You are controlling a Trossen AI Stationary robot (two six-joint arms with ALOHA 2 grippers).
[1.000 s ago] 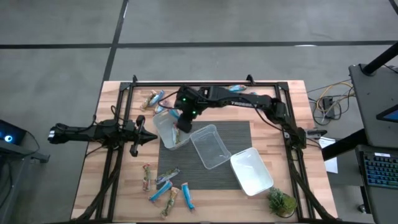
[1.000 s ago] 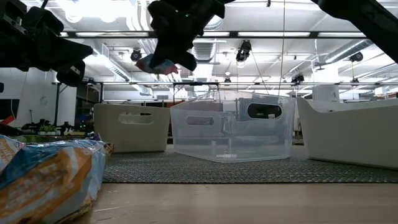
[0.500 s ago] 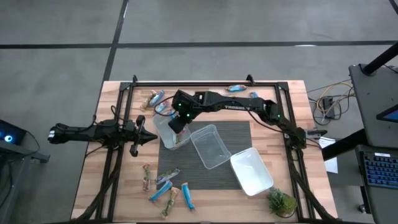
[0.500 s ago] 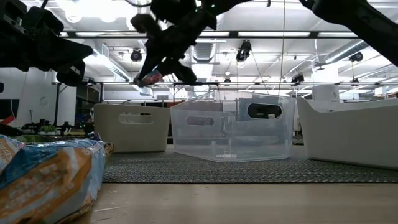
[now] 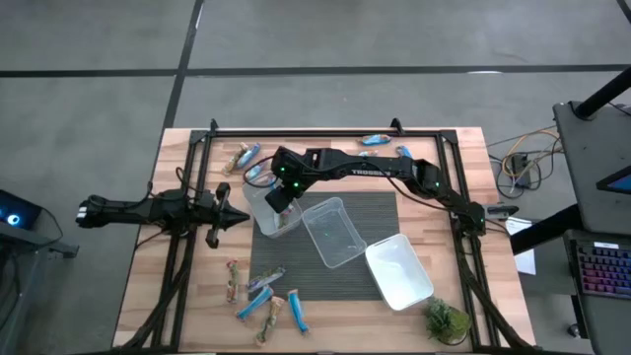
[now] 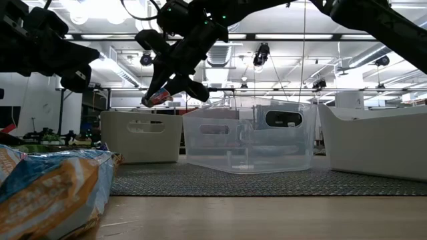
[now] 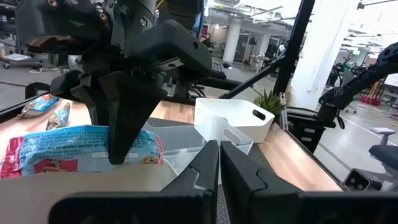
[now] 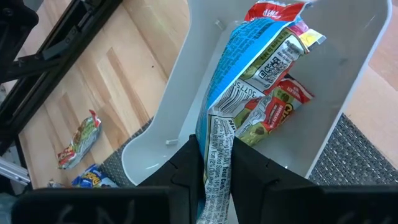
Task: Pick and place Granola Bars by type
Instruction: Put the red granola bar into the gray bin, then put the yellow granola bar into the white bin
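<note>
Wooden table [image 5: 197, 296] with a dark mat, three tubs in a diagonal row across the middle of the high view. Right gripper [image 5: 280, 194] hangs over the upper-left tub [image 5: 264, 214], clamped on a blue bar [image 8: 258, 65]; more bars lie inside that tub. Loose bars [image 5: 264, 299] are scattered at lower left. Left gripper [image 5: 235, 217] rests closed at the frame's left, holding nothing.

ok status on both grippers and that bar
Right gripper shut on blue granola bar, hanging over the leftmost tub. Left gripper shut, parked left of it. Another bar already inside.
</note>
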